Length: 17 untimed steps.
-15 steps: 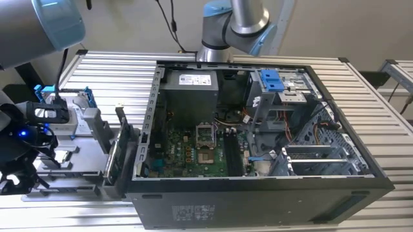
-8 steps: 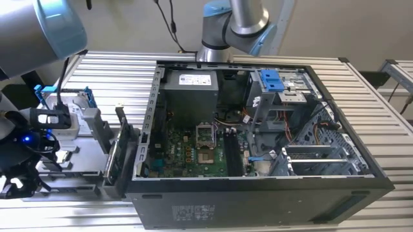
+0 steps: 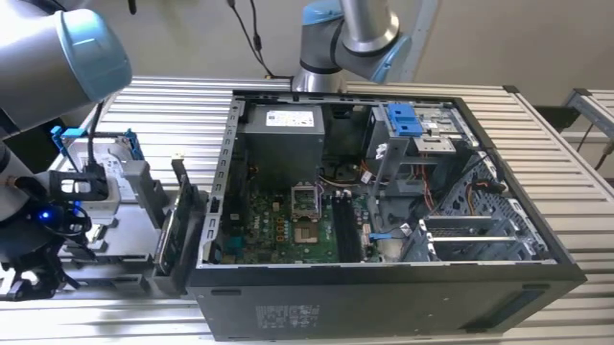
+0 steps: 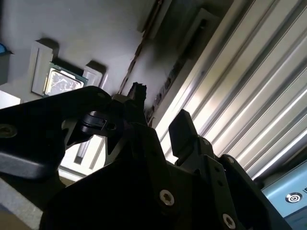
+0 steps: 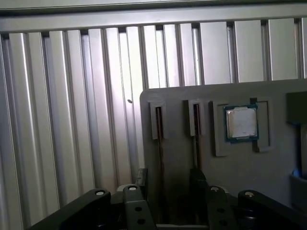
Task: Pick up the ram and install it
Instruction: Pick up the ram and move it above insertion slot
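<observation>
Open hand (image 5: 169, 176) low over a grey holder plate (image 5: 178, 143), its 2 dark fingers (image 5: 142, 181) set a moderate gap apart and gripping nothing. Same spread in the second wrist view.

In line between those fingers in the first wrist view, the ram (image 5: 160, 139): seen edge-on as a thin brownish strip, upright in 1 of 2 narrow slots in the plate. Contact between fingers and ram impossible to tell. Just beside it, in the neighbouring slot, a second stick (image 5: 196, 129), likewise on edge, its near end hidden behind 1 finger. Next along the plate, a silver-topped processor (image 5: 241, 122) lying flat in a square pocket. Beyond the plate, the ribbed aluminium tabletop (image 5: 72, 120).

In the exterior view, an open computer case (image 3: 384, 302) on its side on that tabletop, green motherboard (image 3: 287, 230) facing up. Holder plate close by on the exterior view's left of the case, with an upright circuit card (image 3: 180, 215) between the 2 and a drive (image 3: 113, 157) in a blue frame at the plate's far end. Ram in the holder, not in the case. Behind the case, a grey arm (image 3: 346, 36) with blue caps.
</observation>
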Available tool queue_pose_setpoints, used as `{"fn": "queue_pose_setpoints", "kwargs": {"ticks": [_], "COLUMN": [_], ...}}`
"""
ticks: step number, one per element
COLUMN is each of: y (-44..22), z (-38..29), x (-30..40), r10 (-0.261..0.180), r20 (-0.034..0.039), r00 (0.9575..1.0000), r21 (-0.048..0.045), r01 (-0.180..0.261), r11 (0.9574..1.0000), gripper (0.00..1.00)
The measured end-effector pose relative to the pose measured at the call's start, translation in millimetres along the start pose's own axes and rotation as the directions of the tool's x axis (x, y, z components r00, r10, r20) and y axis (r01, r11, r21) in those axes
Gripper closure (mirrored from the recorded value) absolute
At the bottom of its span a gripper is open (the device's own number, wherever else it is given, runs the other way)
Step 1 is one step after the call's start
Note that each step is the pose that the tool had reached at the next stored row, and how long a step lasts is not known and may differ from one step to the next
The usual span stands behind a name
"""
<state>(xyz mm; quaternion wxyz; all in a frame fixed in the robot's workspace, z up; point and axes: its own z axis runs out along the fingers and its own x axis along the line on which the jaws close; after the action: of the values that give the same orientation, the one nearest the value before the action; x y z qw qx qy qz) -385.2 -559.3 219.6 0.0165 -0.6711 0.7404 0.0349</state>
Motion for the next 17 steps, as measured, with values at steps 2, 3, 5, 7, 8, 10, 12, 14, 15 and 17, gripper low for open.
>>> {"fn": "queue_pose_setpoints", "kwargs": {"ticks": [2,3,5,7,8,10,12,14,15,17], "y": [0.2,0.4,0.8,1.3,1.4,1.9,2.1,2.4,2.4,2.4], "z": [3.7,5.5,9.1,12.7,14.5,18.3,21.8,25.5,27.2,28.7], "x": [0.3,0.4,0.7,1.1,1.2,1.5,1.8,2.2,2.3,2.4], "r10": [0.0,0.0,0.0,0.0,-0.001,-0.001,-0.001,-0.001,-0.001,-0.001], "r20": [0.0004,0.0004,0.0006,0.0006,0.0006,0.0008,0.0009,0.0011,0.001,0.0009], "r00": [1.0,1.0,1.0,1.0,1.0,1.0,1.0,1.0,1.0,1.0], "r21": [0.0028,0.0042,0.0059,0.0067,0.0069,0.008,0.0091,0.01,0.0101,0.0103], "r01": [0.0,0.0,0.0,0.0,0.001,0.001,0.001,0.001,0.001,0.001], "r11": [1.0,1.0,1.0,1.0,1.0,1.0,1.0,1.0,0.9999,0.9999], "gripper": [0.52,0.52,0.52,0.52,0.52,0.52,0.52,0.52,0.52,0.52]}}
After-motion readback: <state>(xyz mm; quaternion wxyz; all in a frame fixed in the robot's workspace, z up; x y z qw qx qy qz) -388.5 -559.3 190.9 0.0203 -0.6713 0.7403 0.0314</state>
